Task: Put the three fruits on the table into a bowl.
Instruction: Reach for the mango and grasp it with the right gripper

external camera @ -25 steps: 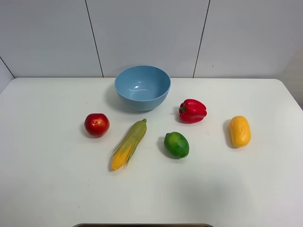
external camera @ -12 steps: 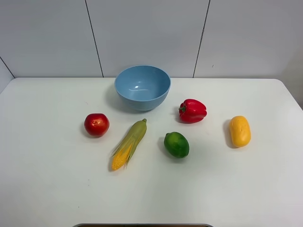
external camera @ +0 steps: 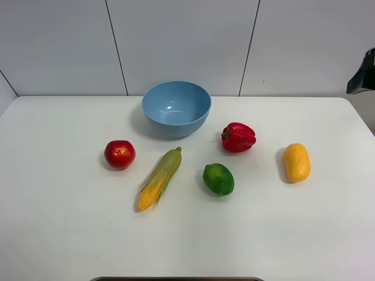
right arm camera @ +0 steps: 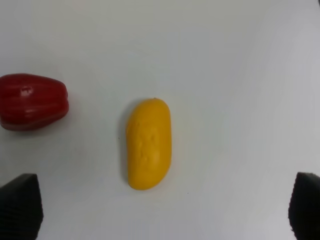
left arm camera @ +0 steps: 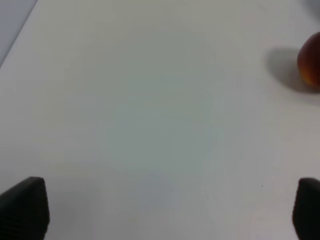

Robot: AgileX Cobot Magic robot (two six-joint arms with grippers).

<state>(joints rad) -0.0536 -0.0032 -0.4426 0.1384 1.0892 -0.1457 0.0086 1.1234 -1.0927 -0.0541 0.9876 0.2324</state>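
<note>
On the white table lie three fruits: a red apple at the left, a green lime in the middle and an oblong orange-yellow fruit at the right. The light-blue bowl stands empty at the back. My right gripper hangs open above the table, with the orange-yellow fruit lying ahead of its spread fingertips. My left gripper is open over bare table, the apple far off to one side. In the high view only a dark part of the right arm shows.
A red bell pepper sits between the bowl and the orange-yellow fruit, and shows in the right wrist view. A corn cob in green husk lies slantwise between the apple and the lime. A tiled wall rises behind the table.
A dark part of the right arm has come into the high view at its right edge. The fruits, bowl, pepper and corn have not moved.
</note>
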